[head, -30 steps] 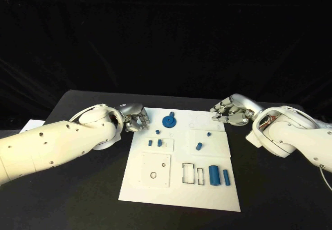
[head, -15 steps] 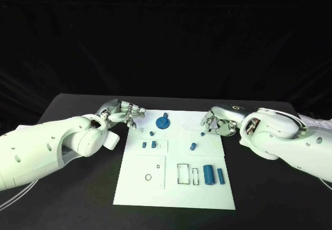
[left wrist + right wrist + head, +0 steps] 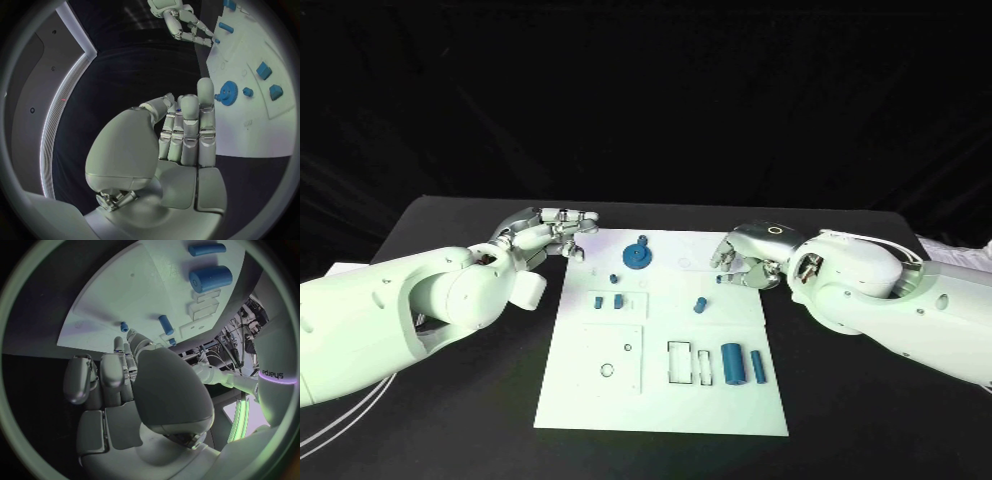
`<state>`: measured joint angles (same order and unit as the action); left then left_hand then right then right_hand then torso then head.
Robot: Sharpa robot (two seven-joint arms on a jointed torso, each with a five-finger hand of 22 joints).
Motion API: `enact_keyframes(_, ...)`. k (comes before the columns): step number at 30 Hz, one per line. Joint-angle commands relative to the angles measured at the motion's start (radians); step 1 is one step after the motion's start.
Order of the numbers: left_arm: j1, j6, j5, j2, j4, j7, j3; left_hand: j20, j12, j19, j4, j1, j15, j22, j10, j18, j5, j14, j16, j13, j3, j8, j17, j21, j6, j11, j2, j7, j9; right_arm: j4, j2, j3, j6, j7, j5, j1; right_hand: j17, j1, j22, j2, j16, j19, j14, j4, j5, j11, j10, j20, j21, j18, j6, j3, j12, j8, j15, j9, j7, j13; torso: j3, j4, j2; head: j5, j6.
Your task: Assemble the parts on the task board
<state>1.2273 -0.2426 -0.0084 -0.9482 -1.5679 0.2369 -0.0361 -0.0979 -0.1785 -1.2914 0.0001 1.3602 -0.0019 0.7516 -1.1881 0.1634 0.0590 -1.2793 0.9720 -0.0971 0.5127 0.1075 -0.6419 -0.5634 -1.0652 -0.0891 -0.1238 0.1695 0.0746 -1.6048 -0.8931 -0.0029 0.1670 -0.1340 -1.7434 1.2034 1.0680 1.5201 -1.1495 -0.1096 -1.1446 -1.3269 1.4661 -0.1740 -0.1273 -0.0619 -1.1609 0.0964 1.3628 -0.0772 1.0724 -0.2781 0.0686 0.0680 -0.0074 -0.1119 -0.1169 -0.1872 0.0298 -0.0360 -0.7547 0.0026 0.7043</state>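
Plainly, nothing has been picked up yet, so the step in hand looks like closing the right hand on a small blue peg. It would pay to bring one hand down squarely over a single piece and pinch it cleanly, without nudging its neighbours.

On the black tabletop (image 3: 459,215) lies the white rectangular task board (image 3: 672,400), carrying the blue toothed gear (image 3: 638,257) near its far edge and the fat blue cylinder (image 3: 733,361) nearer the robot.

Its silver left hand (image 3: 548,232) hovers off the board's far left corner, fingers curled in, holding nothing. Its silver right hand (image 3: 747,256) hangs at the board's far right edge, fingers likewise curled and empty.
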Motion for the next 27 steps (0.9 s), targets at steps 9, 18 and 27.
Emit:
enact_keyframes(9, 0.0, 0.034, 0.045, -0.003, -0.02, 0.032, 0.0, 0.0, -0.012, 0.008, -0.004, -0.001, 0.004, -0.004, 0.014, 0.018, -0.002, 0.012, -0.008, -0.003, -0.014, 0.006, 0.01, 0.008, 0.008, 0.0, 0.006, -0.002, -0.003, 0.017, 0.016, -0.002, -0.059, -0.03, -0.049, -0.013, -0.007, -0.018, 0.003, -0.005, 0.008, -0.005, 0.021, 0.002, 0.01, -0.007, 0.028, -0.003, -0.007, -0.011, 0.004, -0.03, -0.007, -0.004, -0.006, 0.002, 0.0, 0.039, -0.0007, 0.0002, 0.0, 0.001, 0.007)
enact_keyframes(18, 0.0, 0.036, 0.045, -0.005, -0.022, 0.03, 0.0, -0.001, -0.016, 0.008, -0.004, -0.003, 0.005, -0.006, 0.02, 0.018, -0.002, 0.017, -0.01, -0.004, -0.021, 0.005, 0.016, 0.012, 0.013, -0.001, 0.007, 0.0, -0.004, 0.029, 0.028, -0.002, -0.06, -0.04, -0.059, -0.018, -0.014, -0.024, 0.01, -0.002, 0.015, -0.001, 0.019, 0.008, 0.013, -0.016, 0.042, 0.007, -0.012, -0.012, 0.016, -0.044, -0.005, -0.001, 0.004, 0.001, -0.004, 0.063, -0.0009, -0.0003, 0.001, 0.002, 0.008)
enact_keyframes(27, 0.0, 0.035, 0.043, -0.006, -0.024, 0.025, 0.0, -0.003, -0.02, 0.008, -0.006, -0.003, 0.007, -0.008, 0.029, 0.017, -0.002, 0.02, -0.01, -0.004, -0.028, 0.003, 0.02, 0.016, 0.02, -0.004, 0.009, 0.003, -0.006, 0.034, 0.035, -0.003, -0.078, -0.037, -0.06, -0.025, -0.006, -0.027, 0.001, 0.015, 0.007, -0.007, 0.021, 0.016, 0.024, -0.01, 0.018, 0.007, -0.007, -0.011, 0.04, -0.069, 0.002, 0.004, 0.0, -0.004, 0.003, 0.079, -0.0009, 0.0005, 0.0, 0.004, 0.011)
